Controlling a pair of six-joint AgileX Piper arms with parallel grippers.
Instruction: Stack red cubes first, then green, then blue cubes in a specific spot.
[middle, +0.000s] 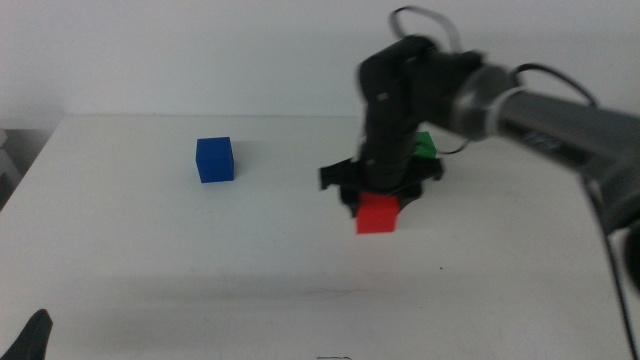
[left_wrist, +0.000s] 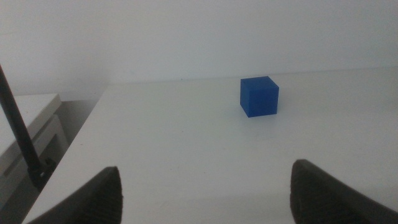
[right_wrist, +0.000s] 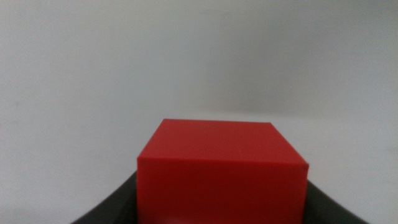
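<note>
My right gripper (middle: 378, 203) reaches in from the right and points down at the middle of the table, shut on the red cube (middle: 378, 214). In the right wrist view the red cube (right_wrist: 221, 167) fills the gap between the dark jaws of the right gripper (right_wrist: 221, 193). The green cube (middle: 426, 146) sits just behind that arm, partly hidden by it. The blue cube (middle: 214, 159) stands alone at the back left, also seen as the blue cube (left_wrist: 259, 96) ahead of my open left gripper (left_wrist: 205, 190). The specific spot carries no mark on the table.
The white tabletop (middle: 200, 260) runs to a white wall at the back. My left gripper (middle: 33, 335) waits at the bottom left corner. A table edge and a thin dark rod (left_wrist: 22, 140) lie beside the left arm.
</note>
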